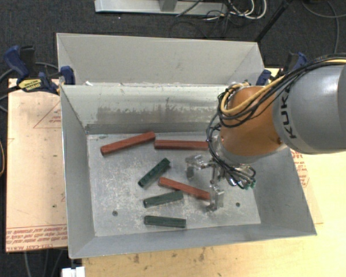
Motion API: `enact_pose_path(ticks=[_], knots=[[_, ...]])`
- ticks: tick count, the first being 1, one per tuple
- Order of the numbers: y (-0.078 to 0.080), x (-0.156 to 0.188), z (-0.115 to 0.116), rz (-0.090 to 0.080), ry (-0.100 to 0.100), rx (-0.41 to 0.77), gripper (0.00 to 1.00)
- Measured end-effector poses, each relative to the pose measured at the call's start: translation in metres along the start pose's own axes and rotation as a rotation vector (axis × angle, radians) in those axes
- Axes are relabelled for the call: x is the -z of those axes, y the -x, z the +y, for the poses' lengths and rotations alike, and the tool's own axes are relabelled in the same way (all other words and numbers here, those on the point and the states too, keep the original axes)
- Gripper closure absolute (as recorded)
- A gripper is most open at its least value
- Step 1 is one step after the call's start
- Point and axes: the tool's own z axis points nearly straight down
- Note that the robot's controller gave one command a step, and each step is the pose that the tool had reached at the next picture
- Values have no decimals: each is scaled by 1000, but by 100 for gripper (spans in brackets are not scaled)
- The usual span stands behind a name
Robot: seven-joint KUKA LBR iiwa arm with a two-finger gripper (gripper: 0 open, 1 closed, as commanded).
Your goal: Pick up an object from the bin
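Note:
My gripper (203,183) is low in the right half of the bin, under the arm's orange cover. Its fingers stand open, one fingertip (191,165) toward the back and the other toward the front. Between them runs the right end of a red-brown bar (181,187) that lies slanted on the bin floor. The fingers straddle the bar without closing on it. A dark green bar (154,172) lies tilted just left of it, and a second dark green bar (163,199) lies below it.
Two more red-brown bars (127,143) (180,145) lie along the back of the floor. A third dark green bar (164,221) rests near the front wall. The arm and its cover hide the right rear of the floor.

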Motion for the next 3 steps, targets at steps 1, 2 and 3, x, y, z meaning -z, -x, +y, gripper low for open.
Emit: enact_pose_path(ticks=[1,2,3], knots=[[15,-13,22,-5,-2,-176,0],[15,-12,21,-7,-3,-176,100],[32,118,5,-16,-6,-181,100]])
